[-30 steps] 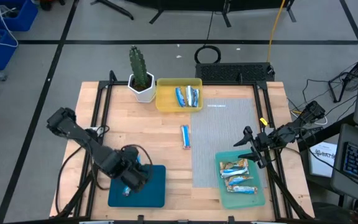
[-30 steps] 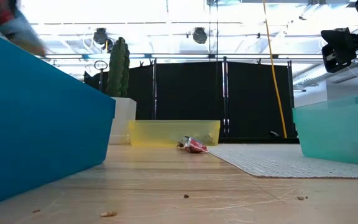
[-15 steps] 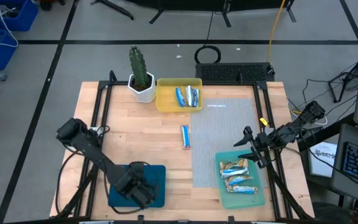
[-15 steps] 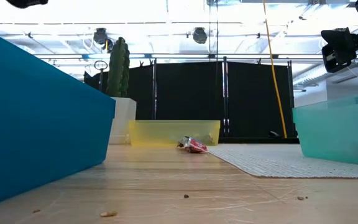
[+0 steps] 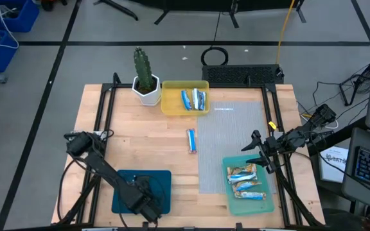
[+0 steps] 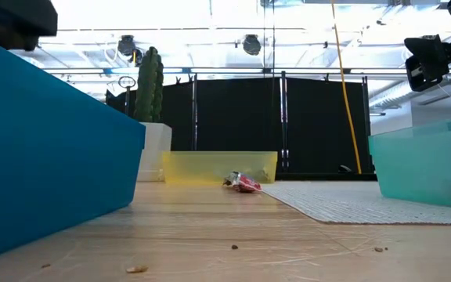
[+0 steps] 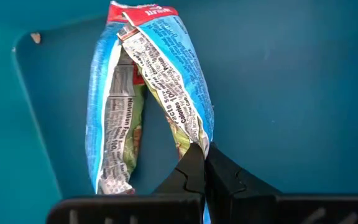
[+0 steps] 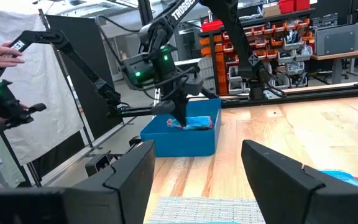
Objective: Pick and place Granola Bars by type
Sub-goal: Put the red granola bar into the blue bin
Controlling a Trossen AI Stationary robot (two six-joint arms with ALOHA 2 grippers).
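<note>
Left pincer [image 7: 202,163], shut on a blue-and-white foil granola bar [image 7: 148,93], sits over the dark teal flat tray [image 5: 162,186] at the desk's 7 o'clock. Right pincer [image 5: 254,151] waits part open, empty, at 4 o'clock. Risk: the crinkled wrapper may cling on release and land outside.

Blue-white bar [image 7: 148,99] (red end), dark teal tray [image 7: 291,93].

Bar [image 7: 148,99] in dark teal tray [image 5: 162,183]: lower end hidden behind left gripper [image 7: 204,174]. High view: arm covers the bar. Low view: light teal tray [image 6: 437,168] cut off at right edge.

Two dark jointed arms carry black cables.
</note>
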